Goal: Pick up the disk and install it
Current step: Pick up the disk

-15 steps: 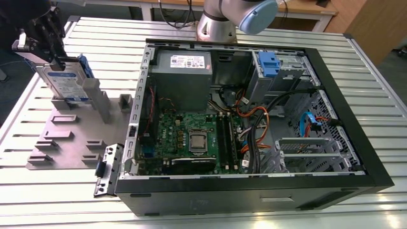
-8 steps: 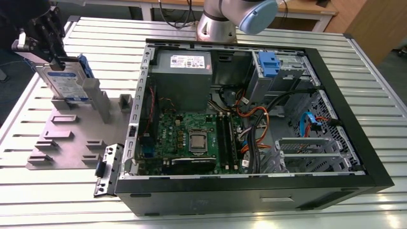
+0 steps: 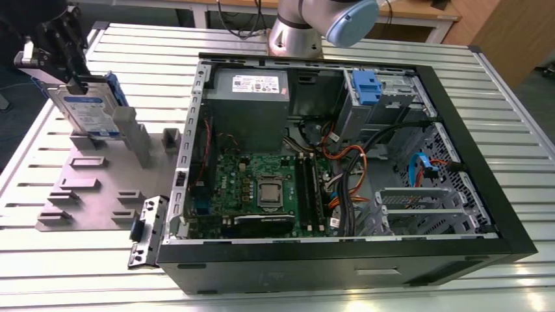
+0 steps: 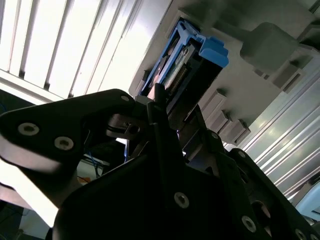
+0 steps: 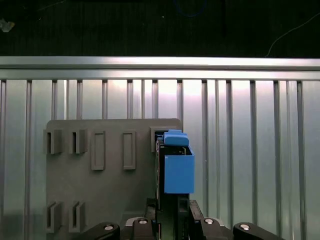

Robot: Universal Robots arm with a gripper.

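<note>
The disk (image 3: 87, 110) is a silver hard drive with a white-and-blue label and blue rails. It stands on edge at the far corner of a grey holder plate (image 3: 95, 195), on the exterior view's left. My black gripper (image 3: 78, 81) comes down onto its upper end, with one finger on each flat side, shut on it. In the first wrist view the disk's blue rail (image 5: 179, 172) rises from between the fingers of the gripper (image 5: 172, 207), beside a slot of the holder plate (image 5: 100, 190). The second wrist view shows the disk (image 4: 182, 60) edge-on beyond the gripper (image 4: 165, 115).
An open computer case (image 3: 485, 214) lies on the slatted metal table (image 3: 511, 130), to the exterior view's right of the plate. Inside are a blue-tabbed drive cage (image 3: 368, 88), a grey power-supply box (image 3: 247, 97), a motherboard (image 3: 260, 188) and loose cables. The arm's base (image 3: 299, 32) stands behind the case.
</note>
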